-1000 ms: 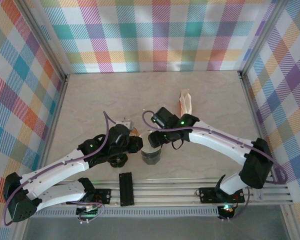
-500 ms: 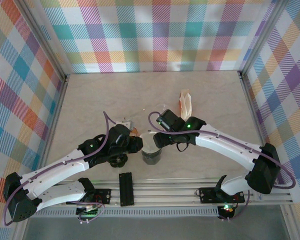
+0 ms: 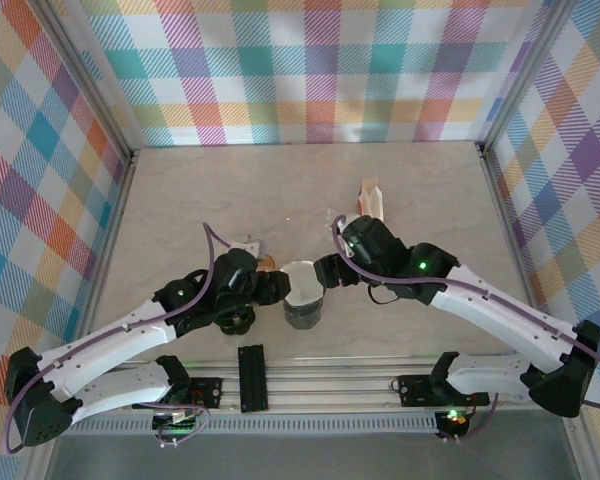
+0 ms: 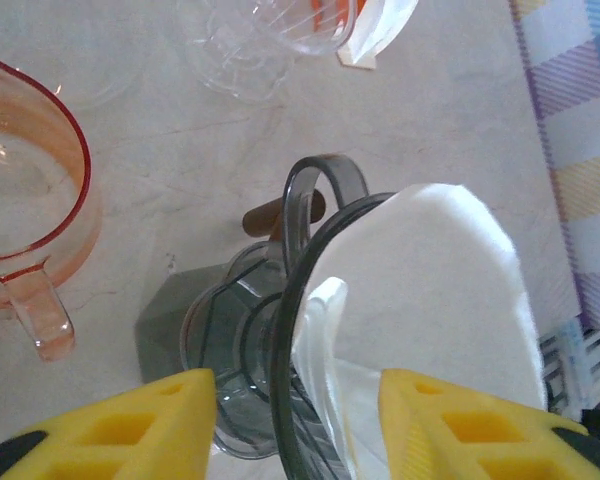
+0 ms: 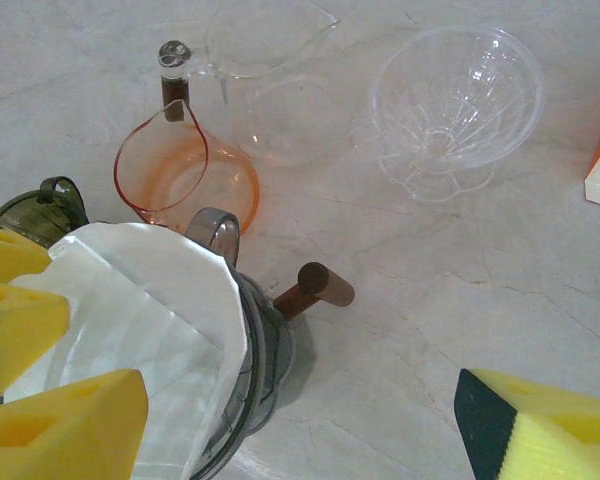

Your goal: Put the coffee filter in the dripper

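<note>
A smoky grey dripper (image 3: 302, 316) with a wooden handle (image 5: 315, 288) stands at the table's front middle. The white paper filter (image 3: 302, 281) sits inside it and rises above the rim (image 4: 295, 300). My left gripper (image 4: 295, 378) is open, its yellow fingers (image 4: 150, 425) wide apart on either side of the dripper's rim, touching nothing. My right gripper (image 5: 302, 385) is open too, just right of the dripper (image 5: 265, 355) and over bare table, with the filter (image 5: 140, 310) by its left finger. From above, the left gripper (image 3: 272, 288) and right gripper (image 3: 326, 272) flank the dripper.
Behind the dripper stand an orange-tinted glass server (image 5: 185, 175), a clear glass pitcher (image 5: 270, 60) and a clear glass dripper (image 5: 455, 100). An orange and white filter packet (image 3: 372, 205) lies farther back right. Checked walls enclose the table.
My right gripper has drawn back to the right, off the dripper, leaving the white filter uncovered inside it. The left arm has hardly moved.
</note>
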Available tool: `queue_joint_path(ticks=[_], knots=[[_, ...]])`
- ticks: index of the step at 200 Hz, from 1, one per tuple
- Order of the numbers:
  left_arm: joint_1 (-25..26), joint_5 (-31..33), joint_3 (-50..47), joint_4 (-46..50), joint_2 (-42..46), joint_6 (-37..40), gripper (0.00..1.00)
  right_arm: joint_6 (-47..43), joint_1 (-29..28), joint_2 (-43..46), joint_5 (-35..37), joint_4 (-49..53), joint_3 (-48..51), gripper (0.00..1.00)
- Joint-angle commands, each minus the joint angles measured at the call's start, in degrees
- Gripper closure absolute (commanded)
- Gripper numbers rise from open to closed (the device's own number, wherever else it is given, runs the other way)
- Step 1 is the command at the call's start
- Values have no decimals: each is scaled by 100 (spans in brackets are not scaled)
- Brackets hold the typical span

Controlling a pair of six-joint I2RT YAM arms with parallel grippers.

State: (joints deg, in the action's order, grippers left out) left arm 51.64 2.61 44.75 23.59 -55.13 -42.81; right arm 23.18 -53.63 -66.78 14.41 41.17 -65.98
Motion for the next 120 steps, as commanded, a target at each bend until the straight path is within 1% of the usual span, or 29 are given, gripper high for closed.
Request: queue_joint_path(ticks=[1, 20, 46, 67, 77, 83, 101, 120], knots=[[66, 39, -62, -169, 353, -38, 49, 136, 12, 93, 107, -171, 175, 18], [66, 165, -9, -68, 701, -38, 43, 193, 12, 227, 186, -212, 264, 18], [27, 682, 33, 339, 1237, 5, 39, 267, 10, 464, 358, -233, 436, 18], [-299, 839, 189, 823, 1270, 113, 38, 362, 10, 733, 537, -223, 649, 18], [-592, 724, 273, 1072, 1131, 173, 39, 416, 10, 853, 608, -200, 749, 18], [-774, 528, 288, 1126, 1037, 223, 39, 449, 10, 921, 636, -186, 811, 18], [-1404, -32, 249, 1107, 711, 442, 40, 526, 11, 1107, 666, -154, 997, 18], [-1885, -358, 230, 993, 282, 731, 42, 599, 11, 1280, 668, -124, 1196, 18]])
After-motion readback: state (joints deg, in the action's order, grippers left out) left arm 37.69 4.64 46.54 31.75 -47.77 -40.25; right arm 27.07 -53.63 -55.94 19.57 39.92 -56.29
